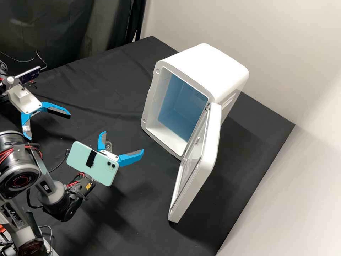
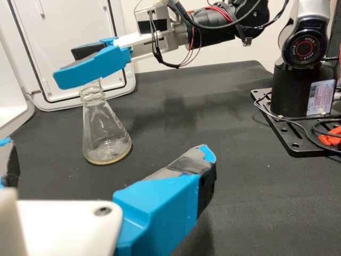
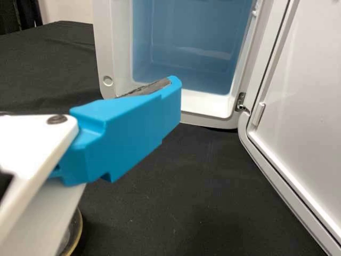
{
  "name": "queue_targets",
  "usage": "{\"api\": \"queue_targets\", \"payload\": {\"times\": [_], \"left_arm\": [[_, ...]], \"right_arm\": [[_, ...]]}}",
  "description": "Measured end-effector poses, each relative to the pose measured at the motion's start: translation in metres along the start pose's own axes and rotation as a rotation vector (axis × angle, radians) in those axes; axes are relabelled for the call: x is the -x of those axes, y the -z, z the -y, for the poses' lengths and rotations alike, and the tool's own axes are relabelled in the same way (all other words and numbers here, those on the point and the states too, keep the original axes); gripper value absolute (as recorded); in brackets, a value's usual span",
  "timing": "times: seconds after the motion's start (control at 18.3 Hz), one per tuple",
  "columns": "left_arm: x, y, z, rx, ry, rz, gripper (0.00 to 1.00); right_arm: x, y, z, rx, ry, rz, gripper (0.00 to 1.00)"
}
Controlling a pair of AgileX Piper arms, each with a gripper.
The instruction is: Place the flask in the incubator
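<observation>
We see the flask [image 2: 104, 128] standing upright on the black table [image 1: 106, 81], near the front of the white incubator [image 1: 213, 71], whose door [image 1: 204, 160] hangs wide open on its blue interior. The right gripper [image 1: 122, 143] is at the flask's neck with its fingers spread wide on either side; we cannot tell whether either one touches the glass. The left gripper [image 1: 46, 124] hovers well apart, fingers wide open and holding nothing.
</observation>
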Motion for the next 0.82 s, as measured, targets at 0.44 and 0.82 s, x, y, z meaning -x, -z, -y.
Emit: {"api": "queue_targets", "payload": {"times": [0.44, 0.82], "left_arm": [[0.0, -0.0015, 0.0004, -0.001, 0.002, 0.006, 1.0], [0.0005, -0.0021, -0.0012, -0.007, -0.007, 0.009, 1.0]], "right_arm": [[0.0009, 0.0011, 0.0003, -0.013, 0.014, -0.018, 0.0], [0.0015, 0.0033, 0.0016, -0.007, 0.035, -0.043, 0.0]]}}
